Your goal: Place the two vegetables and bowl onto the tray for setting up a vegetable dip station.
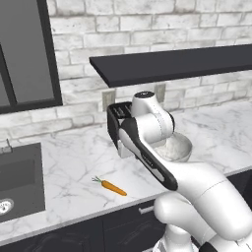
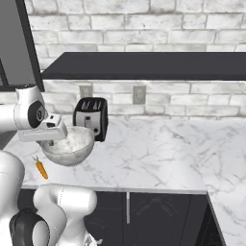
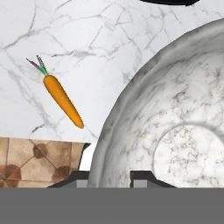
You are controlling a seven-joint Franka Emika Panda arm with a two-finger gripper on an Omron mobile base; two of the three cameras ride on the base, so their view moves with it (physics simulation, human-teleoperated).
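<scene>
Carrot (image 1: 113, 187) lay flat on the marble tabletop (image 1: 74, 167), leafy top toward 10 o'clock, near the front edge. In the hand view the carrot (image 3: 63, 101) sat at 9 o'clock of the bowl (image 3: 175, 131), apart from it. Pincer (image 3: 113, 177) was about half open, its fingertips (image 3: 142, 177) straddling the bowl's rim, one outside, one inside. Bowl (image 2: 67, 145) hung above the tabletop, at 7 o'clock of the black toaster (image 2: 91, 117).

Carrot (image 1: 111, 186) left of bowl (image 1: 178, 147)
</scene>
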